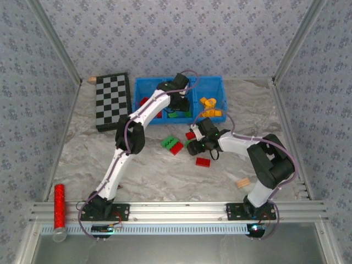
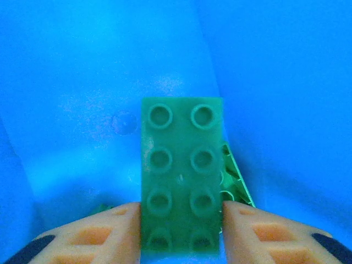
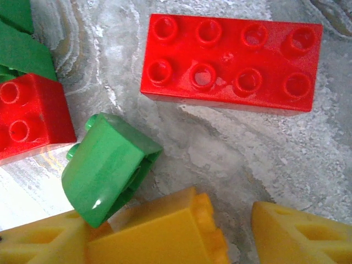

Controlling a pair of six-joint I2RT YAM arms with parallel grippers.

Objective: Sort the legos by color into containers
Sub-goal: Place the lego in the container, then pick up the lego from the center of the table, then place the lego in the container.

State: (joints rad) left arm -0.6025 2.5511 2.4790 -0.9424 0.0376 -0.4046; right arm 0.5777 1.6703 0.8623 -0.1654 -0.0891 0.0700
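The blue tray [image 1: 214, 83] stands at the back centre. My left gripper [image 1: 179, 103] reaches down into its middle compartment. In the left wrist view it [image 2: 181, 234] is shut on a green eight-stud lego [image 2: 181, 165], above another green lego [image 2: 235, 177] on the tray floor [image 2: 82, 82]. My right gripper [image 1: 195, 145] hovers low over the table in front of the tray. It [image 3: 168, 223] is open, with an orange-yellow lego [image 3: 157, 234] against its left finger and a gap to the right finger [image 3: 302, 234]. Nearby lie a tipped green lego [image 3: 107, 168] and a red eight-stud lego [image 3: 231, 60].
Orange-yellow legos [image 1: 210, 108] fill the tray's right compartment, red ones [image 1: 144, 102] the left. Green and red legos [image 1: 172, 144] and a red lego [image 1: 203, 161] lie mid-table. A checkerboard [image 1: 113, 102] sits left of the tray, a wooden block [image 1: 242, 182] front right, a red cylinder [image 1: 59, 204] front left.
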